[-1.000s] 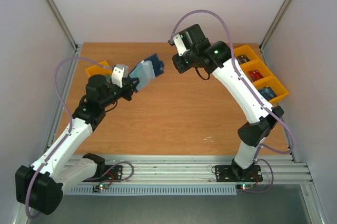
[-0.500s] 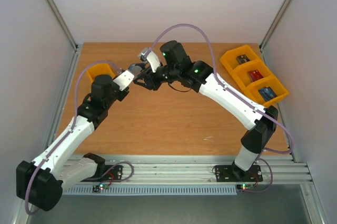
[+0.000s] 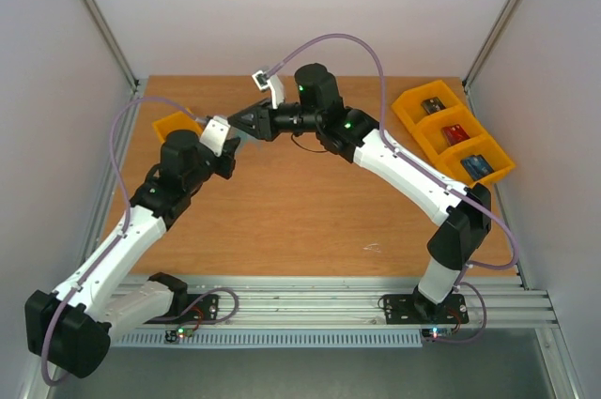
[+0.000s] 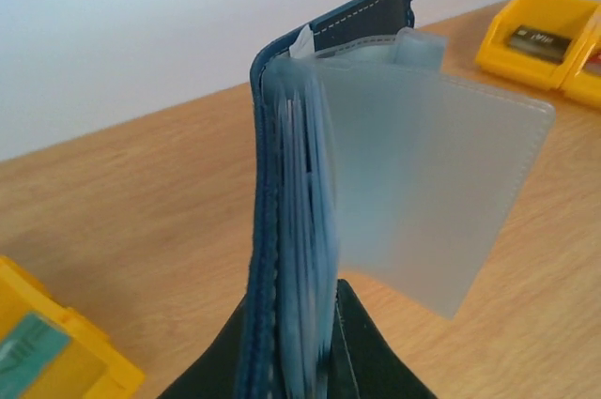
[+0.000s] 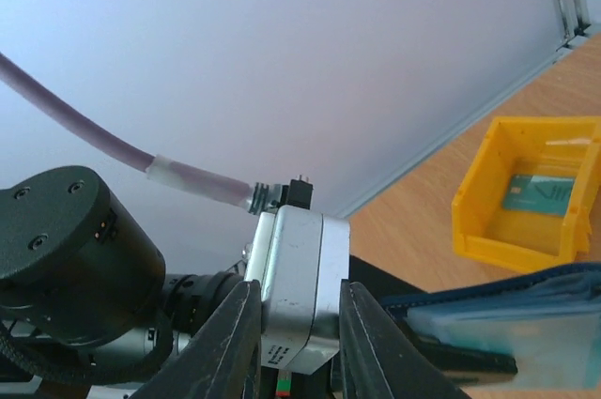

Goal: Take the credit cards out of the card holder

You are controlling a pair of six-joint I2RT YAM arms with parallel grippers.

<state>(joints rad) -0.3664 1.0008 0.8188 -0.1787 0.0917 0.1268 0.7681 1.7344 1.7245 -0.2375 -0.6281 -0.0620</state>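
Note:
My left gripper (image 4: 293, 326) is shut on the lower edge of the dark navy card holder (image 4: 272, 183), which stands upright and edge-on. One translucent sleeve (image 4: 423, 183) fans out to its right. I can make out no credit cards inside the sleeves. In the top view the left gripper (image 3: 237, 144) and right gripper (image 3: 248, 122) meet at the back left, and the holder is mostly hidden there. The right gripper (image 5: 299, 294) stands narrowly open. The left wrist's silver camera box (image 5: 299, 286) shows in the gap, and the card holder (image 5: 488, 316) lies to the right of its fingers.
A yellow bin (image 3: 174, 124) at the back left holds a teal card (image 5: 535, 194). A row of yellow bins (image 3: 410, 110) at the back right holds a dark card (image 3: 434, 104), a red one (image 3: 455, 134) and a blue one (image 3: 477, 165).
The right arm swung left from the back centre onto the left gripper and the holder. Its jaws widened, then narrowed. The left gripper kept hold of the card holder and barely moved.

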